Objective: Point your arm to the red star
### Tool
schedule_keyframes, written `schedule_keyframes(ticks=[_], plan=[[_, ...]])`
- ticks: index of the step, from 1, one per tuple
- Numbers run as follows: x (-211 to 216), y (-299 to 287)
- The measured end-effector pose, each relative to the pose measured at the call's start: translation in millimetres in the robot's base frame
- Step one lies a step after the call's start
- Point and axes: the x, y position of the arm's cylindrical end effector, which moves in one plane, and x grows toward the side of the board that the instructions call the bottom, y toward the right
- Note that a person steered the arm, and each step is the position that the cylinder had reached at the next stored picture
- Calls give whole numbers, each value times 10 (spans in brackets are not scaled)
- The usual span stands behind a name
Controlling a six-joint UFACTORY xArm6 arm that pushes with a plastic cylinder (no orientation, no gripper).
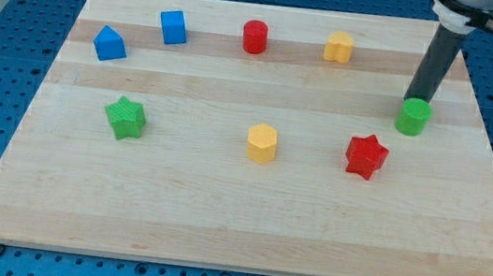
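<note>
My tip (410, 101) bare, clamping nothing, just behind green cylinder (412, 117); red star (366, 156) near, toward view's lower left, not yet reached

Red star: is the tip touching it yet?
No, my tip sits just behind the green cylinder, while the red star lies apart, toward the view's bottom left of it.

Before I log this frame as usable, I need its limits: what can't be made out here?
- My tip: its very end sits behind the green cylinder; contact cannot be told in the camera view.
- Arm above the rod: cut off by the view's top edge.
- Yellow block near the view's top: exact shape too small to tell.
- Red star: fully visible, untouched.
</note>
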Motion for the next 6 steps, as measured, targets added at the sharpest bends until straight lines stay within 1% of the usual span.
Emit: schedule_keyframes(ticks=[1, 2, 4, 5, 6], plan=[[-59, -248], [-47, -686], [134, -1296], [970, -1284], [1070, -1265]])
